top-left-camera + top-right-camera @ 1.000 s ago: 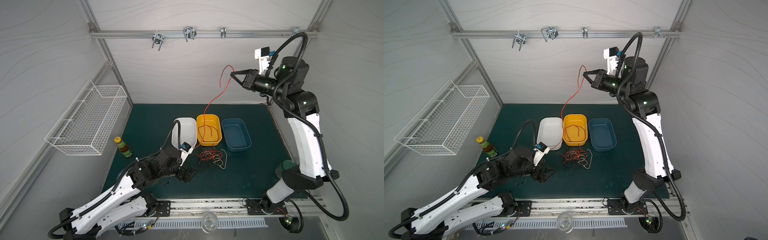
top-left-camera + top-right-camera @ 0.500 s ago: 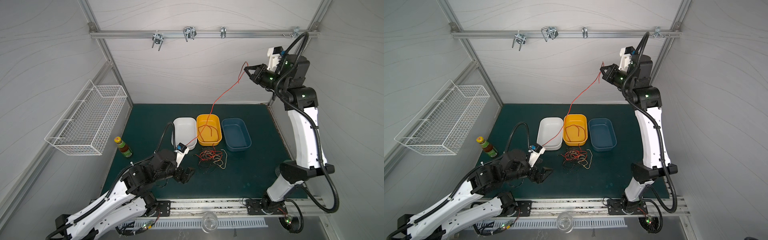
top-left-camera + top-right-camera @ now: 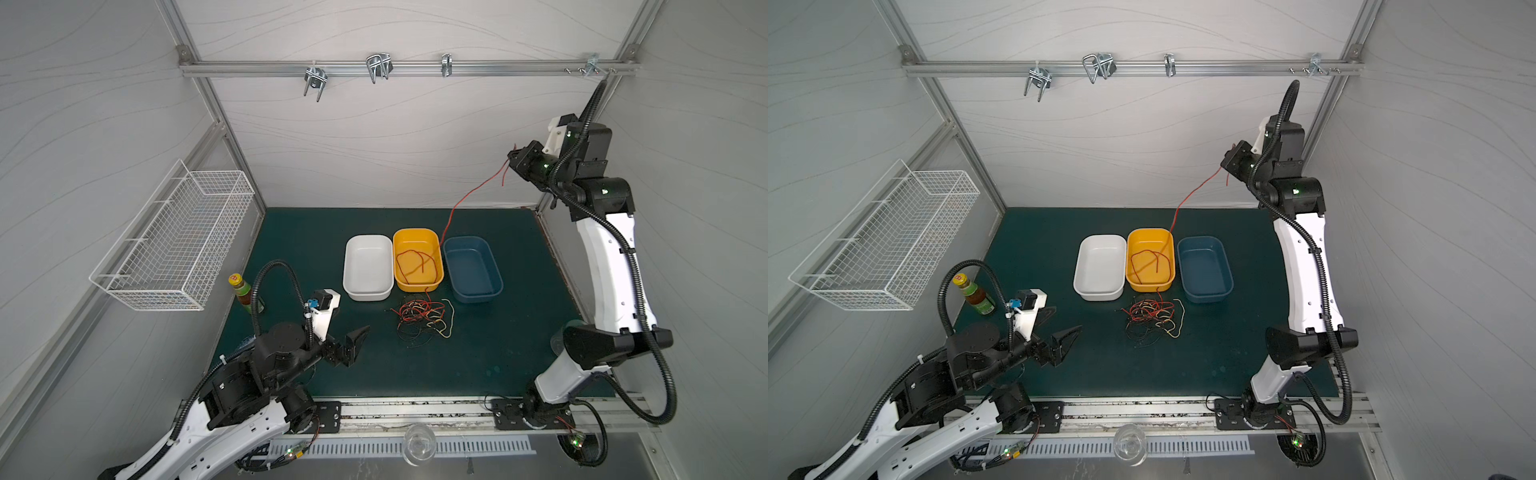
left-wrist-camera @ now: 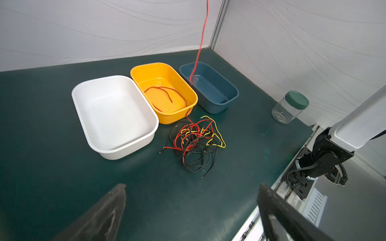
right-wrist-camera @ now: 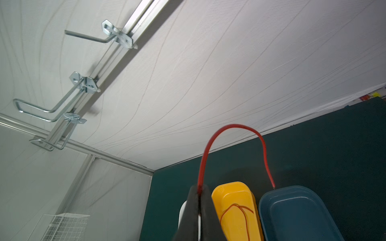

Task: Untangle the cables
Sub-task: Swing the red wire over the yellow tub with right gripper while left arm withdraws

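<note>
A tangle of red, black and yellow cables (image 3: 422, 318) (image 3: 1152, 318) (image 4: 194, 141) lies on the green mat in front of the yellow bin (image 3: 415, 230). My right gripper (image 3: 513, 156) (image 3: 1227, 160) (image 5: 199, 187) is high at the back right, shut on one red cable (image 3: 469, 195) (image 5: 231, 126). That cable slants down toward the yellow bin's right side, and another red strand loops in that bin and drops over the bin's front rim to the pile. My left gripper (image 3: 1059, 322) (image 4: 192, 186) hovers open and empty over the mat, left of the pile.
A white bin (image 3: 368, 245) and a blue bin (image 3: 471, 243) flank the yellow one. A bottle (image 3: 241, 289) and a wall-hung wire basket (image 3: 174, 245) are on the left. A green-lidded jar (image 4: 290, 107) stands by the right arm's base. Hooks (image 3: 378, 66) hang on the back rail.
The right gripper swung right and slightly down with the red cable, drawing it out at a slant. The left gripper backed a little away from the pile and opened wider.
</note>
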